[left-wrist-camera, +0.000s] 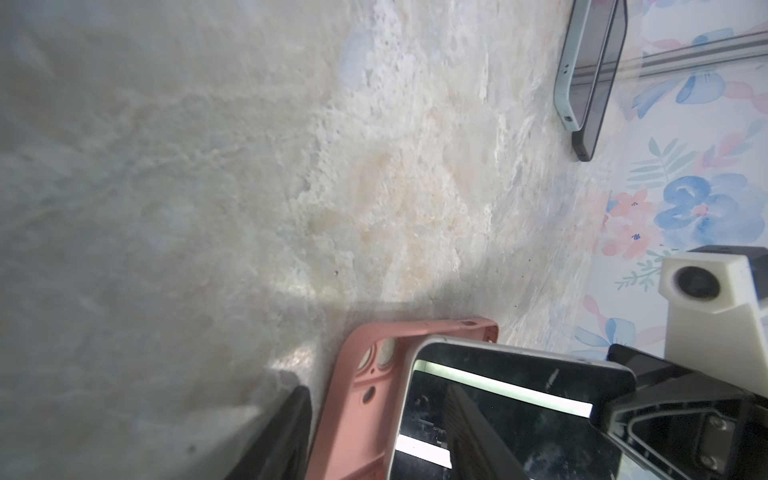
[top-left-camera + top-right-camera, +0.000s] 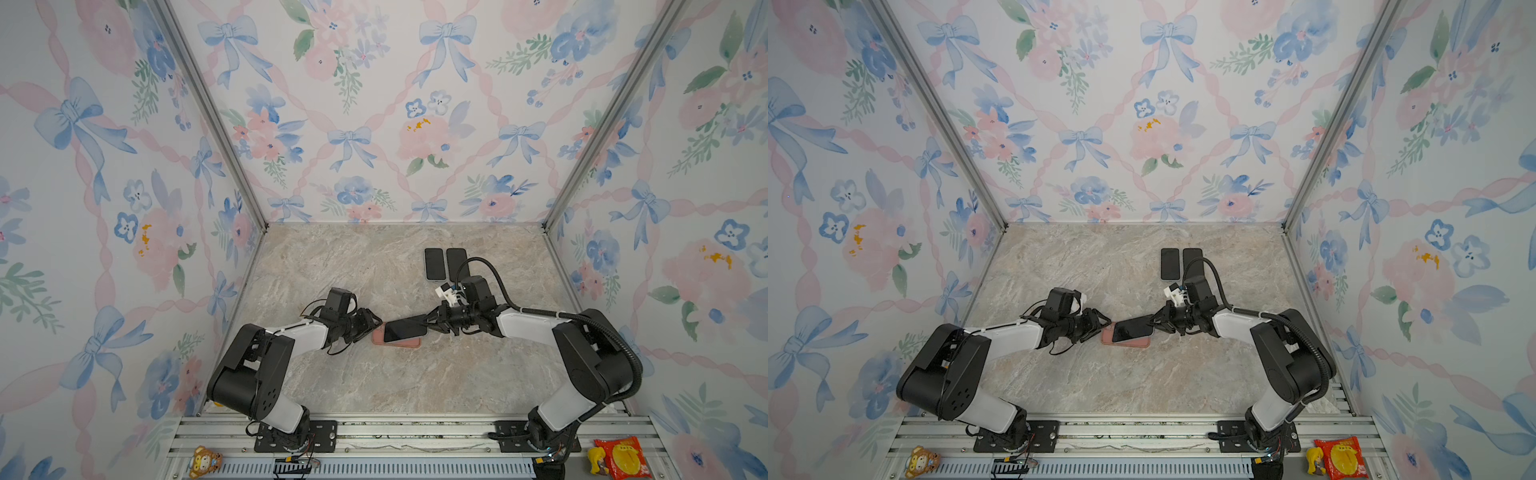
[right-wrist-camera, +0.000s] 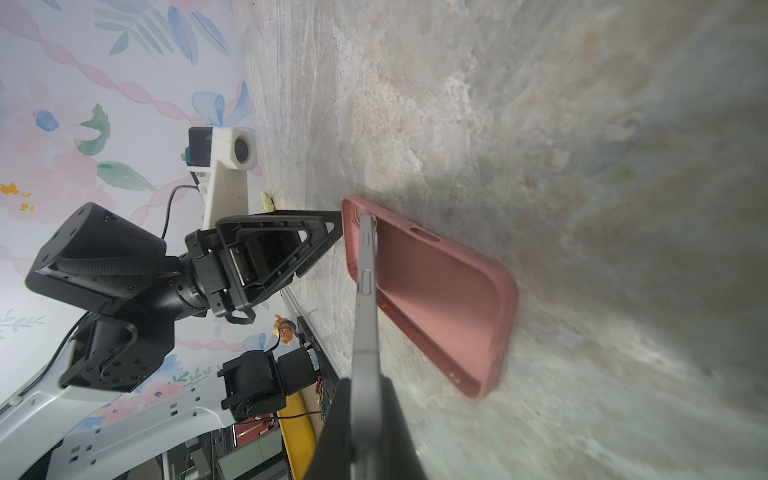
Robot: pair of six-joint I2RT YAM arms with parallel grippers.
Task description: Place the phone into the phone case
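Right gripper point(image 2: 428, 324) clamped on black glass-fronted slab phone point(image 2: 405, 330), held tilted, far end inside pink silicone phone case point(image 2: 402, 344). Left gripper point(image 2: 376, 325) jaws parted beside case end; contact uncertain.

Black joints point(image 2: 249, 374), white links point(image 2: 303, 336), corrugated cable point(image 2: 623, 345)

Both top views look down from high; wrist views sit low and close, sharing the phone case point(image 1: 357, 415) point(image 3: 436, 291)
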